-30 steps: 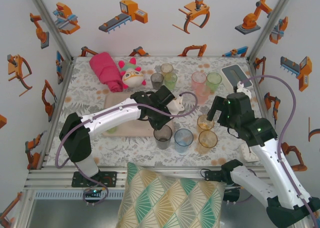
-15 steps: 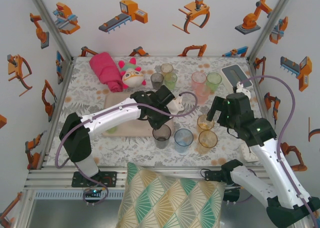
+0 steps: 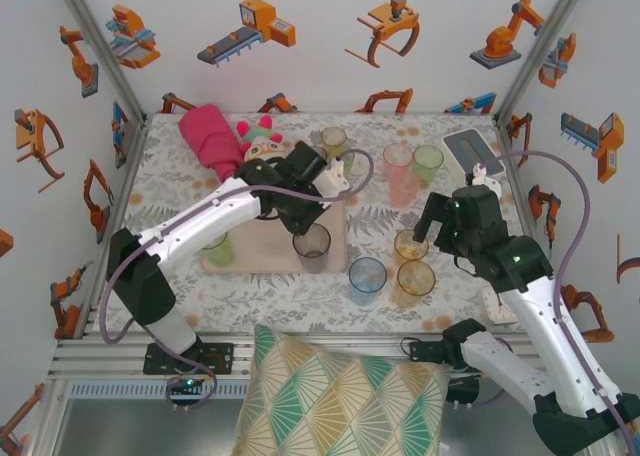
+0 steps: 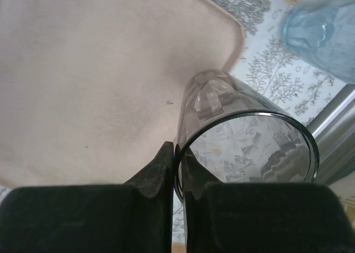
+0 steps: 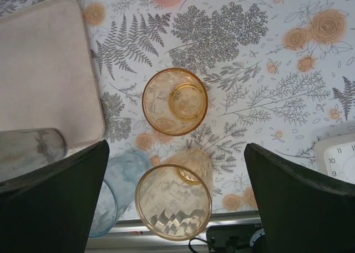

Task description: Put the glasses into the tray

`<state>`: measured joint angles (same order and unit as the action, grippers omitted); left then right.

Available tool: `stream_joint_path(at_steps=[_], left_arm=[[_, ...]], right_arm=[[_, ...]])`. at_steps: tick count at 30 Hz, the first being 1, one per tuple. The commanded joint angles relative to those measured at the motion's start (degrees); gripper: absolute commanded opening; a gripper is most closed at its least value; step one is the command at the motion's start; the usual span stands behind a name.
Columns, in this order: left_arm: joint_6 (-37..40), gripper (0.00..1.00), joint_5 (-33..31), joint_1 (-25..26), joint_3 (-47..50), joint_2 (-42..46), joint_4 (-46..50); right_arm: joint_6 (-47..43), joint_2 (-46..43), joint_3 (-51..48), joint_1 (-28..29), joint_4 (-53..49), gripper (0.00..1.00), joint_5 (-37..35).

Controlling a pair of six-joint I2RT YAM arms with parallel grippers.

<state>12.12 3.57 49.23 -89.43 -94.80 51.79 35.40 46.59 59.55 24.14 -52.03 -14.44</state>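
On the table [image 3: 180, 191], the tray [image 3: 255, 256] sits left of centre. A green glass [image 3: 218, 248] stands at its near left edge, with bare surface across the middle. Over the tray's near right corner, left gripper [image 4: 177, 153] is pinched tight on the rim wall of a grey glass [image 4: 244, 131]; base contact unclear. A blue glass [image 3: 367, 276] stands on the table just off that corner. Further right, right gripper [image 5: 176, 146] is spread wide, holding nothing, above two amber glasses [image 5: 175, 101].

Glass [image 3: 312, 246] over tray [image 3: 260, 258] near-right corner; three glasses [image 3: 367, 279] right of tray.
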Motion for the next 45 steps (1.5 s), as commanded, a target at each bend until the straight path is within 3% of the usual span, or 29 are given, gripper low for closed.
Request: stream_joint_path(at_steps=[1, 21, 31, 45], left_arm=[[1.98, 0.07, 0.16, -2.44, -2.65, 3.88, 1.78], [3.70, 0.08, -1.20, -26.36, -4.67, 6.86, -1.92], [2.51, 0.08, 1.83, -37.86, -5.58, 5.20, -3.60], [2.97, 0.08, 4.48, -45.29, 1.28, 3.29, -5.34]], right_arm=[[0.64, 0.34, -0.22, -0.32, 1.15, 0.99, 0.02], [-1.36, 2.67, -0.53, -0.31, 3.23, 0.99, 1.09], [-1.67, 3.76, -0.32, -0.32, 3.89, 0.99, 1.52], [-2.04, 5.05, 0.27, -0.32, 4.52, 0.99, 2.30]])
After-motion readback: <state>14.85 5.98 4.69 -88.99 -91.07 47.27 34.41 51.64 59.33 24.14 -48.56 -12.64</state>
